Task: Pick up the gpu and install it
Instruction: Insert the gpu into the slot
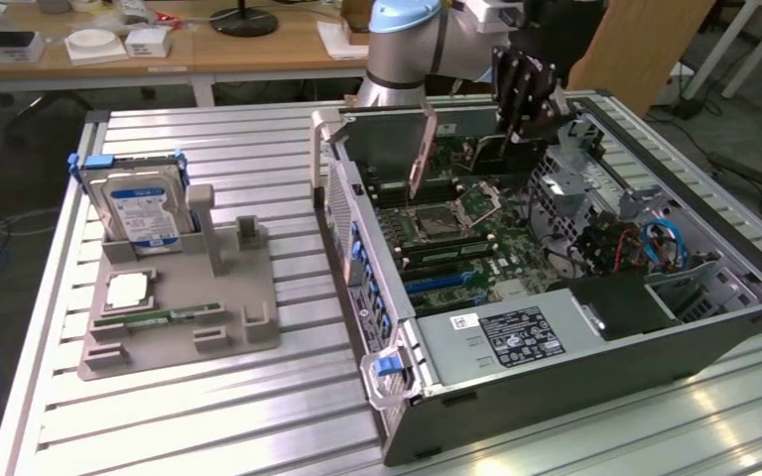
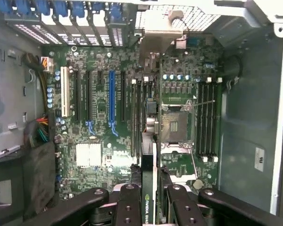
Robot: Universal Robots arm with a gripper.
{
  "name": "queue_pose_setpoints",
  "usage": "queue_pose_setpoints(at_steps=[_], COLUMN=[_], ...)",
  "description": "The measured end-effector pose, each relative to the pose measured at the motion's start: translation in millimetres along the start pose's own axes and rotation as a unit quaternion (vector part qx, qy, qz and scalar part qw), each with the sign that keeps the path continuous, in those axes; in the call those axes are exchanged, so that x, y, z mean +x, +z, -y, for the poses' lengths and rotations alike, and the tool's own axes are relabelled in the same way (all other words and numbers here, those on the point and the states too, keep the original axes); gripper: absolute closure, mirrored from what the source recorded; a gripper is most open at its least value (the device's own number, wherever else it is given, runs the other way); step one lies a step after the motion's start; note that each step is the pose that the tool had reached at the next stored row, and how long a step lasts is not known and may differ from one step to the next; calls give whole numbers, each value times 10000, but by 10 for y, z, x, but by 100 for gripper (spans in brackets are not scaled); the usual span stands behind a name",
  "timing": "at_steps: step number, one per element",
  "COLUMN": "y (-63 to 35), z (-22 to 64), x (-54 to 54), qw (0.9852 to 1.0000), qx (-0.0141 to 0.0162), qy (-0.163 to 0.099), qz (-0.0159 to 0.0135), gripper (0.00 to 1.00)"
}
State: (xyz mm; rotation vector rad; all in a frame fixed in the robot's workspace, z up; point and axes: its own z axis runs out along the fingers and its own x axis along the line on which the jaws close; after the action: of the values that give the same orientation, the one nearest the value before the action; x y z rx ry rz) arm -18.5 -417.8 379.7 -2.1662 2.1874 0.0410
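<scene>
Wrist view: fingers (image 2: 129,207) closed on gpu (image 2: 149,207) upper edge, card held edge-on over motherboard (image 2: 99,141) inside open case (image 1: 593,387). Likely light, stiff, fragile – best gripped by board edges, clear of cooler and connector contacts.

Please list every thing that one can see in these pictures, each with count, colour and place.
computer case: one, black, open, exterior view's right.
motherboard: one, green, inside the case.
gpu: one, black with green edge, held upright over the motherboard.
holder: one, grey, exterior view's left.
hard drive: one, silver with blue-white label, standing in the holder.
memory stick: one, green, lying in the holder.
table: one, silvery, under everything.
arm: one, grey and blue, behind the case.
claw: one, black, shut on the gpu.
</scene>
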Motion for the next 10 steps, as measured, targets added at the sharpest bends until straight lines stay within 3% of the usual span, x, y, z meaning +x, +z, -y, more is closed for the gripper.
queue_pose_setpoints(at_steps=[8, 10], y=[125, 149], z=[-2, -8], x=[139, 165], qw=[10000, 10000], qx=[11, 32], qy=[-4, -3], qz=[0, 1], gripper=[75, 75])
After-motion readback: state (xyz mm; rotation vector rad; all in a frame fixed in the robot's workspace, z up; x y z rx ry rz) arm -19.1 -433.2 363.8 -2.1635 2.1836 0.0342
